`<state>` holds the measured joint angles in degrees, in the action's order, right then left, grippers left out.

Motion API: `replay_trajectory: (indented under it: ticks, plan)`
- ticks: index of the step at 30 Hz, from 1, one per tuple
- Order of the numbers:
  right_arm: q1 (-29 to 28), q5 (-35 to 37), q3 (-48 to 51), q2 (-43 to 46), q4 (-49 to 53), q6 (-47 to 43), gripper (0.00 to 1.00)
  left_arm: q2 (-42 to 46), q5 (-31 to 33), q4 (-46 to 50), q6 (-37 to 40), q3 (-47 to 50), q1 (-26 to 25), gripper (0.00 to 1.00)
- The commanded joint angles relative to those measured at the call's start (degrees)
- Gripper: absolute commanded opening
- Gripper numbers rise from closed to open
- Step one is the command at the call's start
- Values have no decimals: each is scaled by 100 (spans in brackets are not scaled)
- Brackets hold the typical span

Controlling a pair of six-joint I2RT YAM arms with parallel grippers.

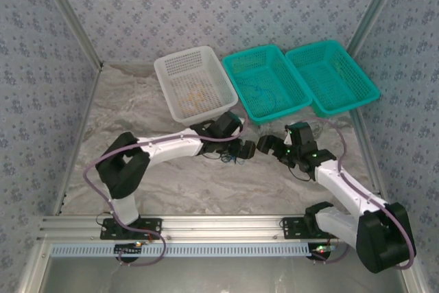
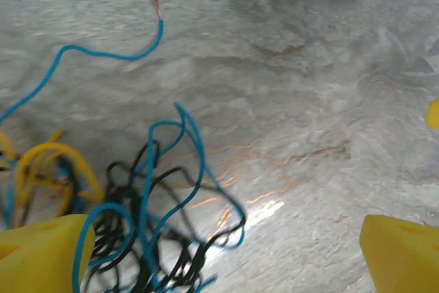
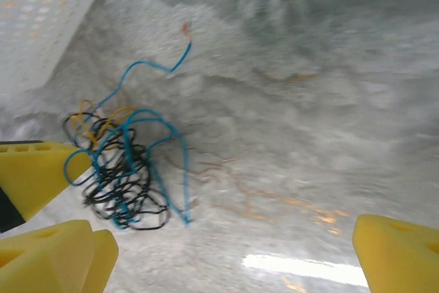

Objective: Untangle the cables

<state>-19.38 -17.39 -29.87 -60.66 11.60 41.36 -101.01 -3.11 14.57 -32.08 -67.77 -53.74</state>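
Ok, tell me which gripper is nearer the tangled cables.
Left. The left gripper hangs open with the cables below its fingertips. The right gripper, also open, stands farther off, on the clump's right in the top view.

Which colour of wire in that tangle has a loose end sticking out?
The blue wire: one end trails clear, bare copper at its tip; the yellow wires and black wires stay bunched.
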Motion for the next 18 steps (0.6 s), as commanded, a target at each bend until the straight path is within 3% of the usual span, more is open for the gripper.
replay_trajectory:
  ticks: [1, 9, 12, 18]
  plan:
    - [-289, -578, -35, -274, -505, -71, 97, 539, 446, -144, -433, 35, -55, 99]
    - [-608, -626, -121, -859, -1289, 176, 88, 685, 653, 134, -793, 44, -18, 99]
    - [-761, -495, -199, -1047, -1379, 162, 86, 710, 1119, 636, -1269, -13, 82, 99]
    - [-919, -374, -177, -1443, -1785, 327, 78, 970, 750, 61, -1995, 707, 467, 97]
